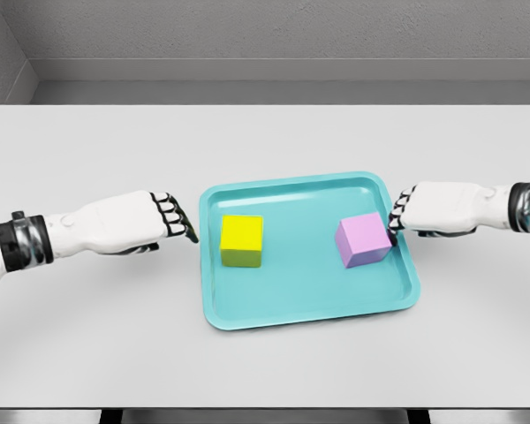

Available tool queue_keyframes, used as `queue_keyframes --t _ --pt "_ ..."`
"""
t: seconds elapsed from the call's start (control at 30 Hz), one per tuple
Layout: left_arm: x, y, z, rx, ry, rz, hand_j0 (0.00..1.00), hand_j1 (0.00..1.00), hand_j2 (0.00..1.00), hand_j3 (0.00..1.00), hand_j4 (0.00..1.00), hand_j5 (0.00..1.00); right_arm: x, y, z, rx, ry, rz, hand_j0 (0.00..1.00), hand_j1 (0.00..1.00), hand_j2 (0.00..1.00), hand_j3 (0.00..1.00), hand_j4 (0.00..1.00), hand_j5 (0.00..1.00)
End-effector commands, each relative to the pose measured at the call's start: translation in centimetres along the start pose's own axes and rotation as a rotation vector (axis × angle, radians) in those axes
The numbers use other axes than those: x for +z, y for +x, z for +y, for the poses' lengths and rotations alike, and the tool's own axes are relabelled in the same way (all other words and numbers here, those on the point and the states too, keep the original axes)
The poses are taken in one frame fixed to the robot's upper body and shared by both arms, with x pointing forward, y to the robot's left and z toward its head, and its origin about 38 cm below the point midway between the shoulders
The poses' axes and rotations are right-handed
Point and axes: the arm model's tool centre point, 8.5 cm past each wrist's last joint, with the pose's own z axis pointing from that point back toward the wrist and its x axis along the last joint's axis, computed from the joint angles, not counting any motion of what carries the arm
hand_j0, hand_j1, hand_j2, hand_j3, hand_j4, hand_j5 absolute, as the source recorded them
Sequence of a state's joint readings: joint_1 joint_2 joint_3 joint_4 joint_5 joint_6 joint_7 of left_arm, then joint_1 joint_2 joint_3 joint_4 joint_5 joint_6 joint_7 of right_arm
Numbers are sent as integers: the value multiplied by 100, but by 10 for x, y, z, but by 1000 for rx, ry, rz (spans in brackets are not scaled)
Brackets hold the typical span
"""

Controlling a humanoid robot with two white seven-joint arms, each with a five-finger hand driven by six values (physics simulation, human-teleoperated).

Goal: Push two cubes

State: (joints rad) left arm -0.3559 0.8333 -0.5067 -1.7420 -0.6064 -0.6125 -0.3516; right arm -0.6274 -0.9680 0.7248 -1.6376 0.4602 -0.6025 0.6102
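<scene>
Left hand (150, 225): comes in from the left above the table, fingers stretched out flat toward the tray, holding nothing; its dark fingertips (187, 231) sit just outside the tray's left rim, apart from the yellow cube.
Right hand (428, 210): comes in from the right, fingers bent slightly down at the tips and grasping nothing; fingertips (395, 228) reach over the tray's right rim and meet the pink cube's right side, as far as the view shows.
Pink cube (363, 239): on the right part of the tray floor, turned a little askew to the rim, close to the right rim.
Yellow cube (242, 240): on the left part of the tray floor, near the left rim, well apart from the pink cube.
Tray (309, 305): teal, shallow, rounded corners, lying flat at mid-table, slightly rotated.
Table (265, 362): pale grey, with a grey wall behind.
</scene>
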Motion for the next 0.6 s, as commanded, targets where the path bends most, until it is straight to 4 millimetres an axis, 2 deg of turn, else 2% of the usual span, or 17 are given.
queue_keyframes --t 0.0,0.3,0.57 --pt "-3 1 0 9 5 -4 72 72 72 72 72 72 -2 5 -2 20 1 -16 64 64 64 64 64 64" --pt "-15 10 -8 23 -10 -34 72 72 72 72 72 72 0 6 -5 27 -6 -17 65 65 65 65 65 65" --pt "-18 9 -8 26 -5 -32 72 72 72 72 72 72 6 0 -5 22 -6 4 65 65 65 65 65 65"
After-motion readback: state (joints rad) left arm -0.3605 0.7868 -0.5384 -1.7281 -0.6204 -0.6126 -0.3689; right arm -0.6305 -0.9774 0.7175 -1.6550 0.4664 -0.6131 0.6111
